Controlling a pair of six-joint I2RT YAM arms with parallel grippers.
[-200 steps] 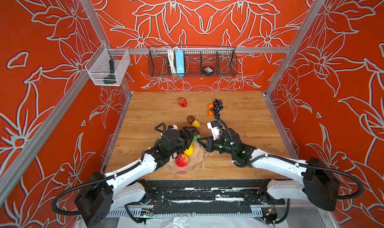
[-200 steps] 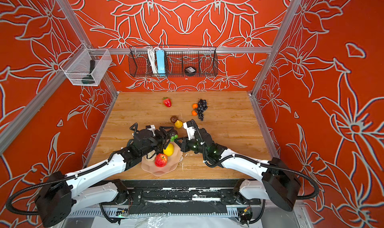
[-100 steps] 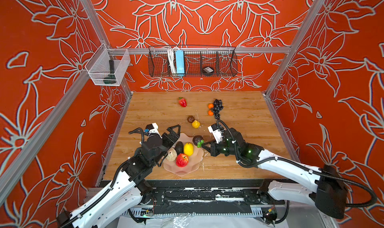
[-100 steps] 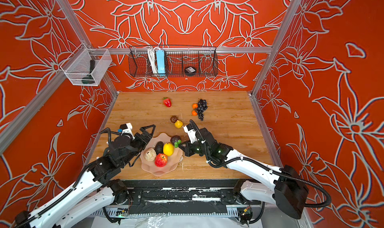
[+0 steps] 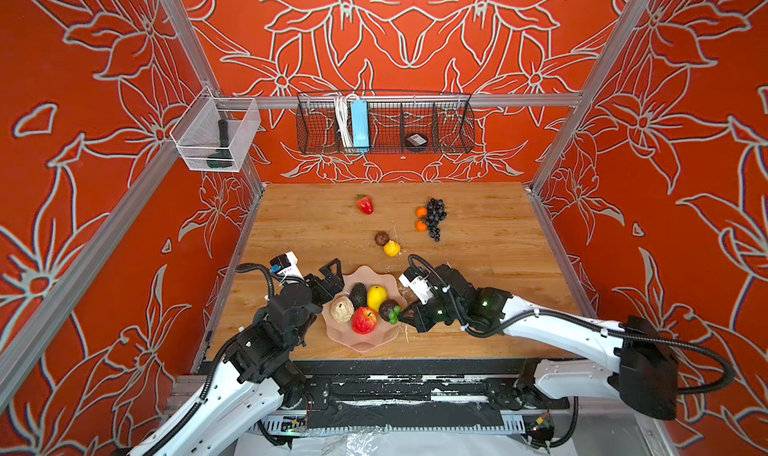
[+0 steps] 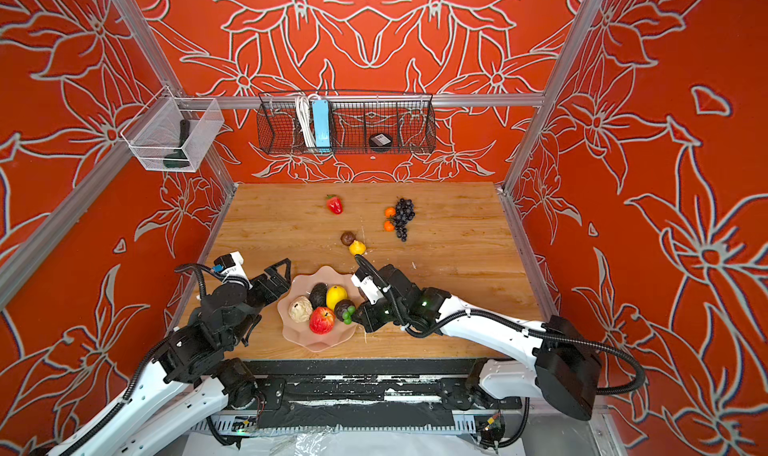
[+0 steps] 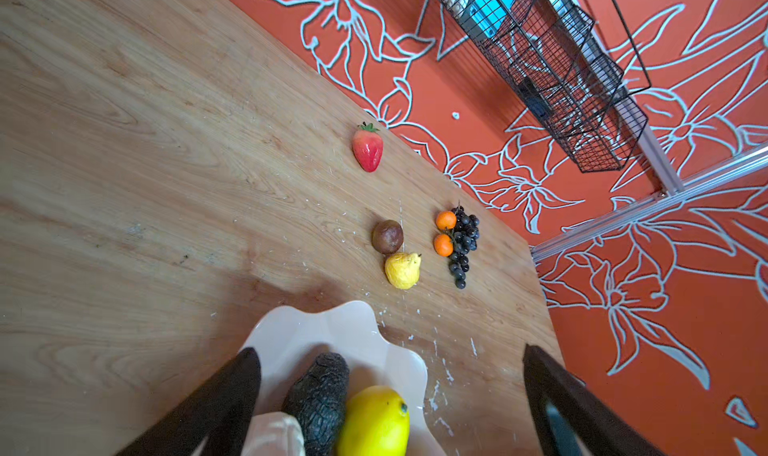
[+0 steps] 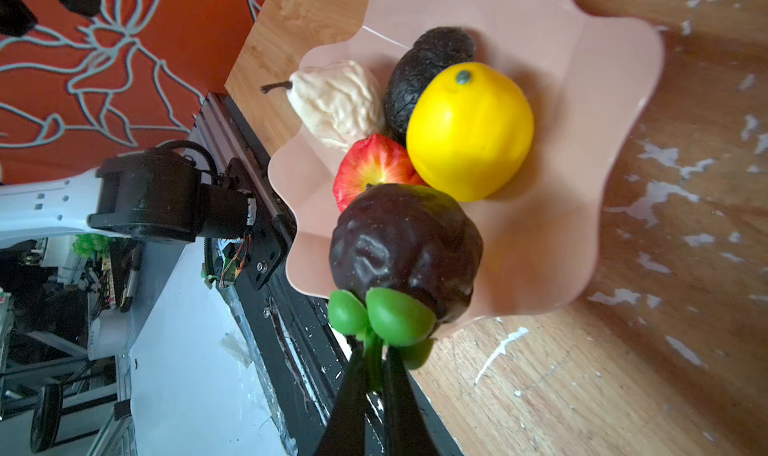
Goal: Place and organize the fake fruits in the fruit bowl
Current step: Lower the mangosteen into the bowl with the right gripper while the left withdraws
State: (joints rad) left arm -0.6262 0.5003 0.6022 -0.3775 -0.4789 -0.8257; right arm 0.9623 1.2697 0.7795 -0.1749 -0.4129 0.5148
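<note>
Pinching mangosteen (image 8: pixel 405 241) stem (apple (image 8: pixel 370 162) half hidden)

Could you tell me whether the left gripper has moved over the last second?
Yes. The left gripper has drawn back leftward, from over the middle of the bowl to its left edge.

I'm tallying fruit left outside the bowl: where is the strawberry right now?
In both top views the strawberry lies alone on the table toward the back wall, left of the grape bunch and well beyond the fruit bowl.
</note>
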